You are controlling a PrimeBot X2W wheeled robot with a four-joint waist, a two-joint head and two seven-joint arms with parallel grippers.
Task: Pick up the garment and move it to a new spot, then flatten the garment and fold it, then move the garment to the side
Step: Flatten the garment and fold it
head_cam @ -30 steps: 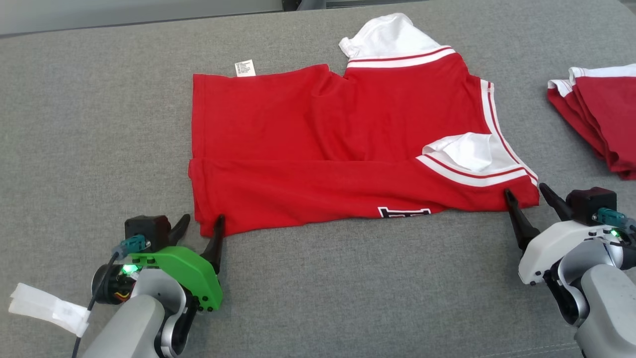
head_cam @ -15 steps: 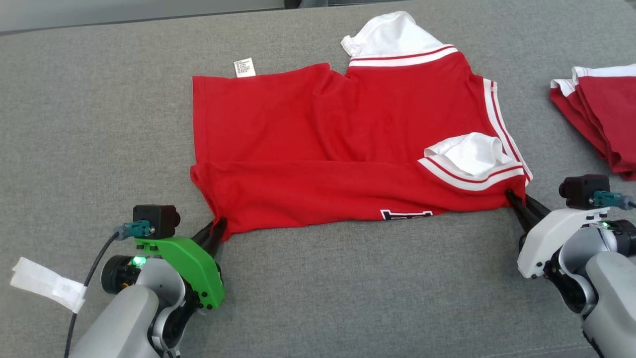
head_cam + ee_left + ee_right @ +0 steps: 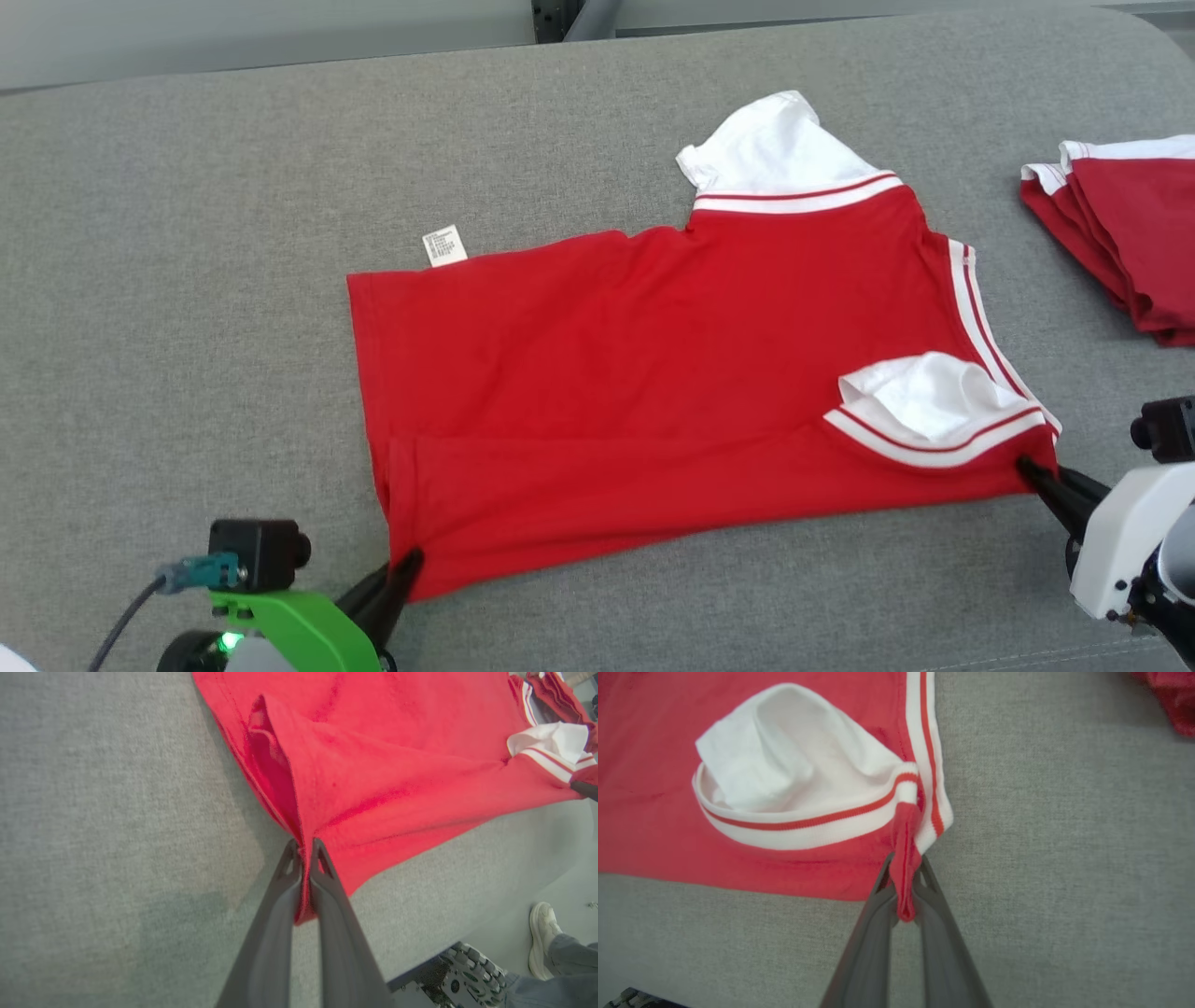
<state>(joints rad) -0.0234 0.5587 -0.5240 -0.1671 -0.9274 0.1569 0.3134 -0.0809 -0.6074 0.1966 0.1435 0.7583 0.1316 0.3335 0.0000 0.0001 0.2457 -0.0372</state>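
A red garment (image 3: 653,373) with white sleeves and red-and-white striped trim lies spread across the middle of a grey fabric-covered tabletop (image 3: 187,233), reaching toward its near edge. It is partly folded. A long band along the near side is doubled over onto the body, and one white sleeve (image 3: 924,401) is tucked on top near the right end. The other sleeve (image 3: 775,149) points toward the far edge.

The left end effector (image 3: 401,571) is clamped on the near left corner of the garment. The left wrist view shows its two dark fingers (image 3: 327,891) pressed together with red cloth pinched between them. The right end effector (image 3: 1032,469) is clamped on the near right corner, just below the tucked sleeve. In the right wrist view a bunched red fold sits squeezed between its fingers (image 3: 873,933).

Holding both near corners at once probably keeps the hem taut between them, so the cloth can be dragged or folded without wrinkling.

A small white care label (image 3: 445,246) sticks out from the far left edge of the garment. It carries print too small to read. No other writing is legible.

A folded pile of similar red and white clothing (image 3: 1130,233) sits at the right edge of the tabletop, well apart from the garment. In the left wrist view a person's pale shoe (image 3: 544,933) stands on the floor beyond the tabletop.
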